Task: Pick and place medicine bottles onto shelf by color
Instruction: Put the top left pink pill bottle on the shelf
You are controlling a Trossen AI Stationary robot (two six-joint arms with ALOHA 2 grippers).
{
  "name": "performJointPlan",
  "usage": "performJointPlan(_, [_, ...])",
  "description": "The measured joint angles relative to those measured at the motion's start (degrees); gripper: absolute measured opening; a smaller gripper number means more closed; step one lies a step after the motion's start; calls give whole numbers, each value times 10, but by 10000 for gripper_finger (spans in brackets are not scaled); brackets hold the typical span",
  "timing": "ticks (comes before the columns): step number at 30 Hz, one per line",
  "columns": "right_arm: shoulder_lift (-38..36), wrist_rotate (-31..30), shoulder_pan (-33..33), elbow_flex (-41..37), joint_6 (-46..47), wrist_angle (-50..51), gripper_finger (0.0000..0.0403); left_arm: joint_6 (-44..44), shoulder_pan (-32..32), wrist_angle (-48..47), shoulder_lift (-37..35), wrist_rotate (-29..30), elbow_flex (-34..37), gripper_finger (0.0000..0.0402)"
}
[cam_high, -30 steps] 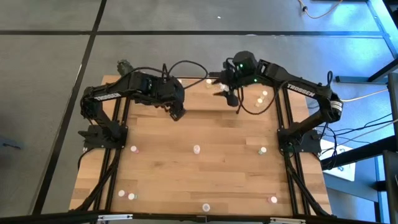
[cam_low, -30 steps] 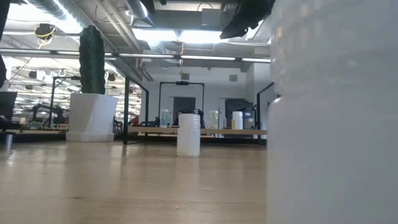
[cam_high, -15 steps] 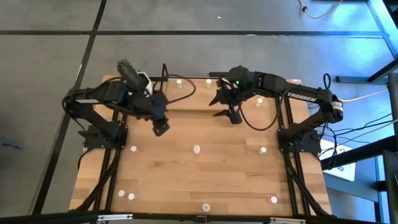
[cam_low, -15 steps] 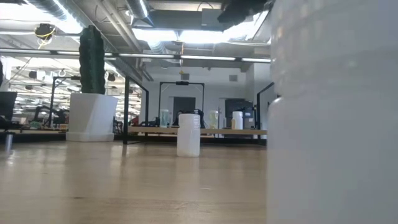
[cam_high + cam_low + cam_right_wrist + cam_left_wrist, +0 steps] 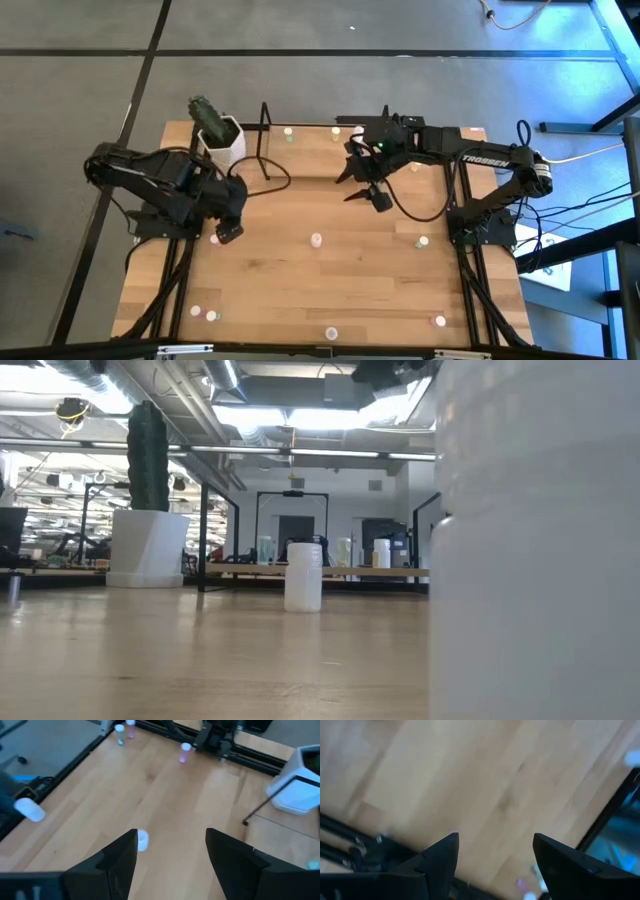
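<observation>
Small medicine bottles stand scattered on the wooden table: a white one (image 5: 316, 240) in the middle, a pink-topped one (image 5: 214, 240) at the left, others along the near edge (image 5: 331, 333). A few bottles (image 5: 288, 131) stand right of the wire shelf (image 5: 265, 140) at the far edge. My left gripper (image 5: 228, 234) points down, open, just right of the pink-topped bottle, with bare wood between its fingers (image 5: 495, 842). My right gripper (image 5: 376, 197) hangs open above the table's far middle. In its wrist view (image 5: 171, 835) the white bottle (image 5: 142, 840) stands below, beside one finger.
A white pot with a cactus (image 5: 220, 138) stands at the far left by the shelf. One bottle (image 5: 530, 540) fills the low view's right side, another (image 5: 303, 575) stands mid-table. Black rails (image 5: 180, 270) run along both sides. Bare wood lies between the bottles.
My left gripper has swung from the table's far middle toward the left and near edges and sunk, tipping over until it points down by the pink-topped bottle. This has uncovered the cactus pot. My right gripper has come a little toward the near edge. No bottle has moved.
</observation>
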State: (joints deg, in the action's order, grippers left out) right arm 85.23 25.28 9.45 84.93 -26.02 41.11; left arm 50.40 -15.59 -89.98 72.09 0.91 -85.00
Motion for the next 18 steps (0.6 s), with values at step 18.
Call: performJointPlan(18, [0, 14, 0, 0, 34, -18, 236, 124, -22, 62, -18, -91, 211, 249])
